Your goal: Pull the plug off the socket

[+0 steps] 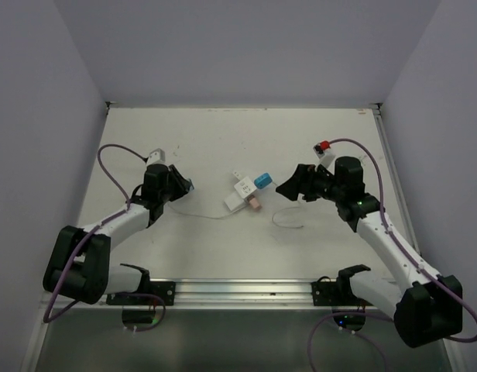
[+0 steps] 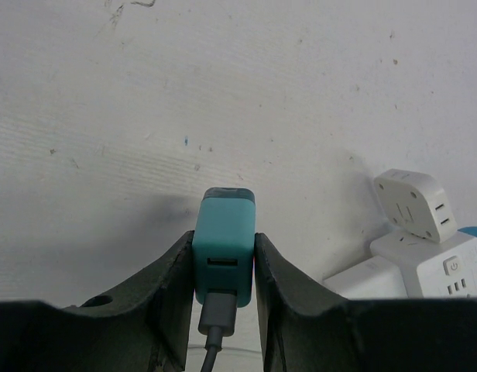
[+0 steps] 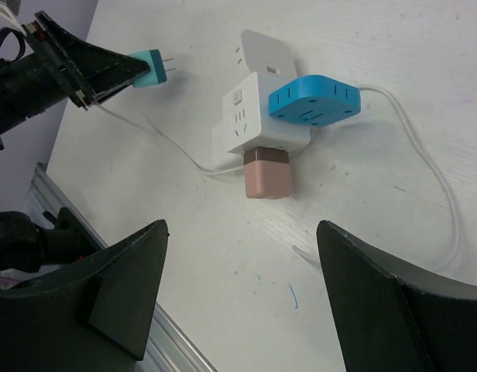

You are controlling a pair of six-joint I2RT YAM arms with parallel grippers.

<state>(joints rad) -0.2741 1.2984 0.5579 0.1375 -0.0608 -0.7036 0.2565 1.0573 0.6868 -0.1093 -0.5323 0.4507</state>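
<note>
The left end effector (image 1: 186,186) pinches the teal plug (image 2: 223,236), prongs pointing at the socket (image 1: 240,195), apart from it; the right end effector (image 1: 286,188), spread, hovers nearer.

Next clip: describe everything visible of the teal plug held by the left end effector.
The teal plug is a small boxy adapter, plastic by its look, with a darker translucent front cap. Two bare metal prongs point toward the white socket block, apart from it. A grey cable enters the port in its rear. The left end effector clamps its two sides.
</note>
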